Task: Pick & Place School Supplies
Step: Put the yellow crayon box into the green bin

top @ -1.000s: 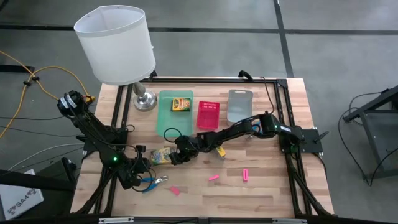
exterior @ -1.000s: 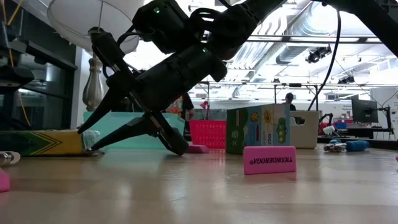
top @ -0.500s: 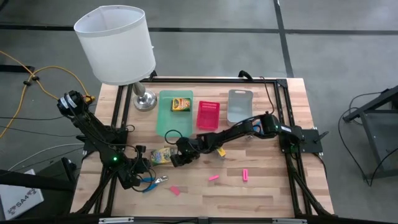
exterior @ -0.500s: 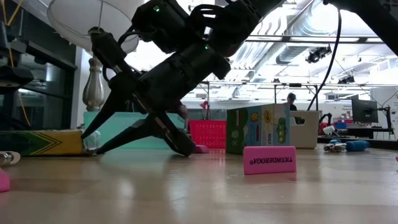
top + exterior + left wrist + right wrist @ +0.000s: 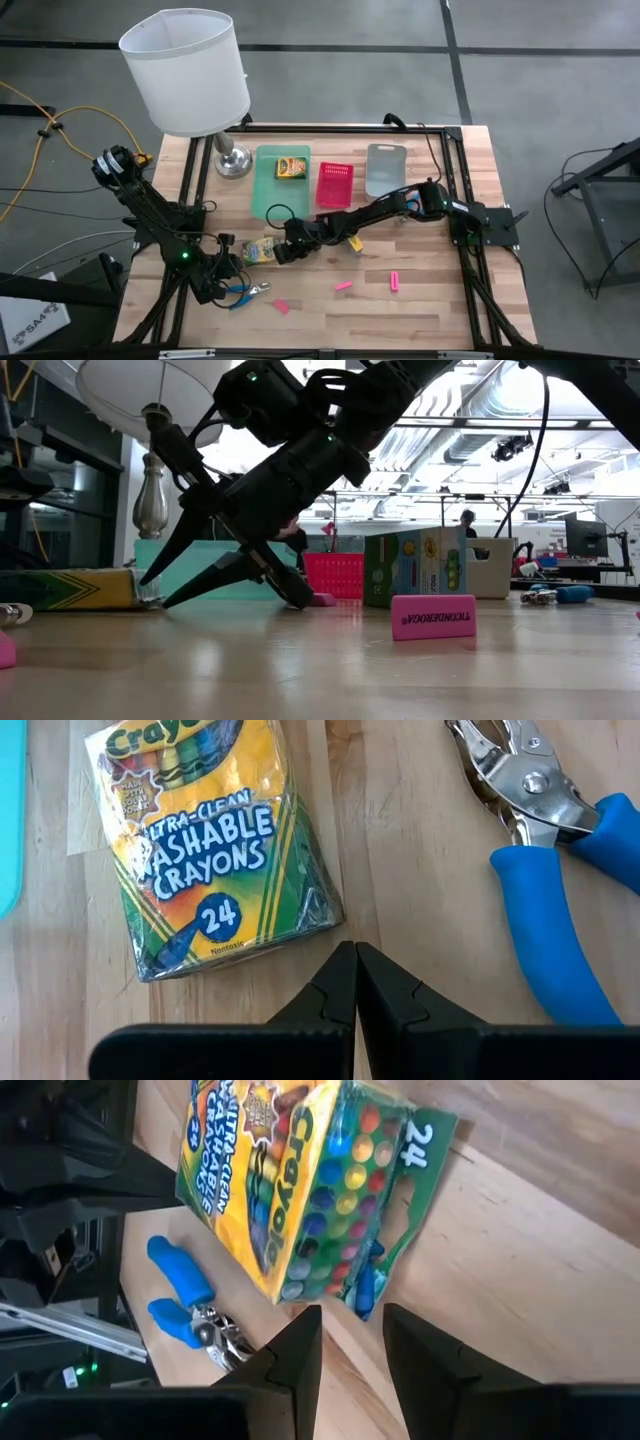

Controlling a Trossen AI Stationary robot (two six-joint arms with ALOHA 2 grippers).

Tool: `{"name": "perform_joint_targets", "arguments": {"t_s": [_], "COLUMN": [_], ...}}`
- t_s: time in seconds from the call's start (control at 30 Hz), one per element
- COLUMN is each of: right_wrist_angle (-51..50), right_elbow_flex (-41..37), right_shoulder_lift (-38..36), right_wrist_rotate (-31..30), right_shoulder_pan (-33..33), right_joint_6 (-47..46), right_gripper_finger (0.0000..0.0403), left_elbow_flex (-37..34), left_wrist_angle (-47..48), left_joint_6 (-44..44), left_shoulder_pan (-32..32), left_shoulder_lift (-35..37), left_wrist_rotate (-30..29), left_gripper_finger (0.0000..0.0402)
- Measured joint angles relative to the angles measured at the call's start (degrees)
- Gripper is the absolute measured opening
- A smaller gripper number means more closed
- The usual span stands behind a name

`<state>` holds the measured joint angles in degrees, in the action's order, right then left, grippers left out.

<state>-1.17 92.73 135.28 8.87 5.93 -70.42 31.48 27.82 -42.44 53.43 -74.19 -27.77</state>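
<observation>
A: What has changed over the last second?

B: Very little from above. In the low view the right gripper (image 5: 152, 588) has drawn back a touch from the crayon box (image 5: 65, 589): the finger tips that were against its end now stand just clear of it, and the arm has tilted slightly.

A: Are the fingers spread?

B: Yes, parted, one above the other in the low view, with nothing between them. They point at the box's end flap, which I take as lining up for a grab across its narrow side.

A: Where is that box?

B: Flat on the table (image 5: 440, 290), just in front of the green tray (image 5: 262, 195), between the two grippers. A second crayon box (image 5: 291, 167) already lies in that green tray, so I judge this one is bound there too. A third box stands near the pink tray (image 5: 334, 185).

A: And the left arm?

B: The left gripper (image 5: 355, 982) is pressed together, empty, waiting just beside the box's near end, with the blue-handled tool (image 5: 545, 890) lying alongside.

A: Anything else loose?

B: Pink erasers (image 5: 395, 281) lie scattered on the bare wood, well apart from the trays. The grey tray (image 5: 385, 168) looks unfilled, and the lamp (image 5: 190, 75) stands at the back corner.
</observation>
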Motion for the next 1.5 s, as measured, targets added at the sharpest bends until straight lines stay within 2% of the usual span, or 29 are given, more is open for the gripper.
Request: {"name": "perform_joint_targets", "arguments": {"t_s": [1.5], "right_wrist_angle": [1.8], "right_elbow_flex": [0.0], "right_shoulder_lift": [0.0], "right_wrist_rotate": [-1.0], "right_shoulder_pan": [0.2], "right_joint_6": [-1.3], "right_gripper_finger": [0.0101], "left_elbow_flex": [0.0], "left_wrist_angle": [-2.2], "left_joint_6": [3.3], "left_shoulder_pan": [-0.4], "left_shoulder_lift": [0.0], "left_wrist_rotate": [-4.0], "left_gripper_finger": [0.0001]}}
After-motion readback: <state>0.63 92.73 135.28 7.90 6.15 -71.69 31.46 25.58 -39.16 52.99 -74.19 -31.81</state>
